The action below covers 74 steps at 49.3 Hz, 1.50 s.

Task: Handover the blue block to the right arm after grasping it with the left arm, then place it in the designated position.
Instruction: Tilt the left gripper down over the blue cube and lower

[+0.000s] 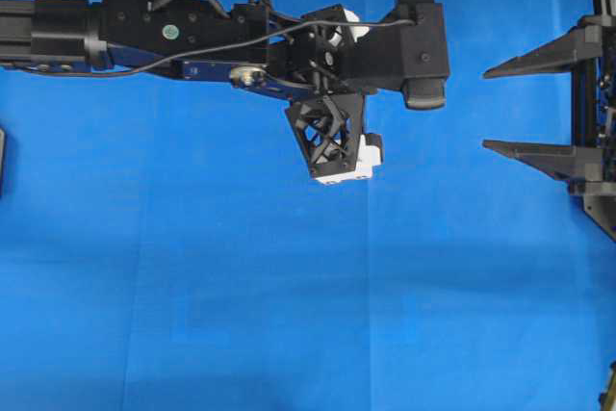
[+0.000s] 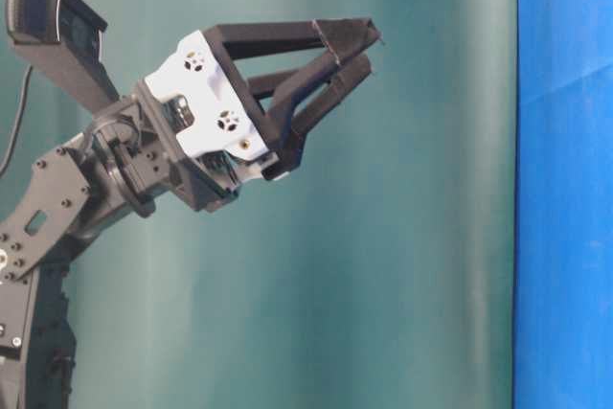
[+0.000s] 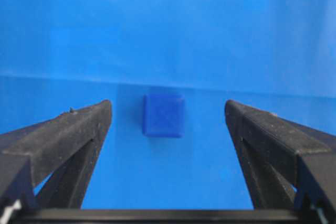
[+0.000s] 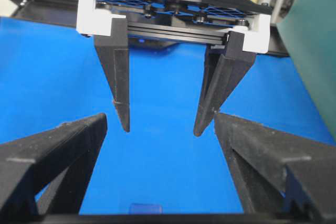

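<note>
Now approach step — left claw [image 3: 168, 116] spread wide, empty, blue block [image 3: 164, 115] at 12 o'clock between fingers; next: descend, close. Right claw [image 1: 493, 108] apart, waiting.

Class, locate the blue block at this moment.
In the left wrist view the blue block lies on the blue cloth, apart from and centred between the open left hand's fingers; the overhead view hides it beneath that arm.

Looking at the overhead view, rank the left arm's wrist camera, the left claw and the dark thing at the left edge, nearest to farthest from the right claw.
From the right claw:
1. the wrist camera, upper middle, just across the gap.
2. the left claw, left of and below the camera.
3. the dark thing, far left edge.
</note>
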Each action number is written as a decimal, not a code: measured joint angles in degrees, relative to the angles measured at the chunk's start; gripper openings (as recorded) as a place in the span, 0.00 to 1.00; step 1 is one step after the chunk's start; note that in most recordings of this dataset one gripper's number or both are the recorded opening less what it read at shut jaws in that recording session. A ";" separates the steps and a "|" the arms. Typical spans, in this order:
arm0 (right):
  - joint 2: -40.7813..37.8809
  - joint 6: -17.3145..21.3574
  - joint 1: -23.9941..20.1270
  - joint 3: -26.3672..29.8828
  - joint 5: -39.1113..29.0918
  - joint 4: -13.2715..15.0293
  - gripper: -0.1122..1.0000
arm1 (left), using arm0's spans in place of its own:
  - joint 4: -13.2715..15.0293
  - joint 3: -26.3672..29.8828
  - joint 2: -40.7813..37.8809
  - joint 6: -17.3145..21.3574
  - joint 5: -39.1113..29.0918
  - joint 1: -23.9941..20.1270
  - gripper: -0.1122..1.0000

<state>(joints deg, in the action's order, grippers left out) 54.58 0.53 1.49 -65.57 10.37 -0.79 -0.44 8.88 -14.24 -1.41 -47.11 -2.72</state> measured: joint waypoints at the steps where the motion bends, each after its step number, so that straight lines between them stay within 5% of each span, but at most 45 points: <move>1: 0.00 0.00 0.09 0.00 0.00 -0.09 0.97 | 0.00 0.18 0.00 -0.09 -0.18 0.00 0.93; 74: -0.09 0.00 1.14 0.00 -0.09 -0.09 0.97 | -0.09 -2.11 -0.09 -1.05 2.29 0.18 0.93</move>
<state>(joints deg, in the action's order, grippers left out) 54.49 0.53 2.64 -65.57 10.28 -0.88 -0.53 6.77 -14.33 -2.46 -44.82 -2.55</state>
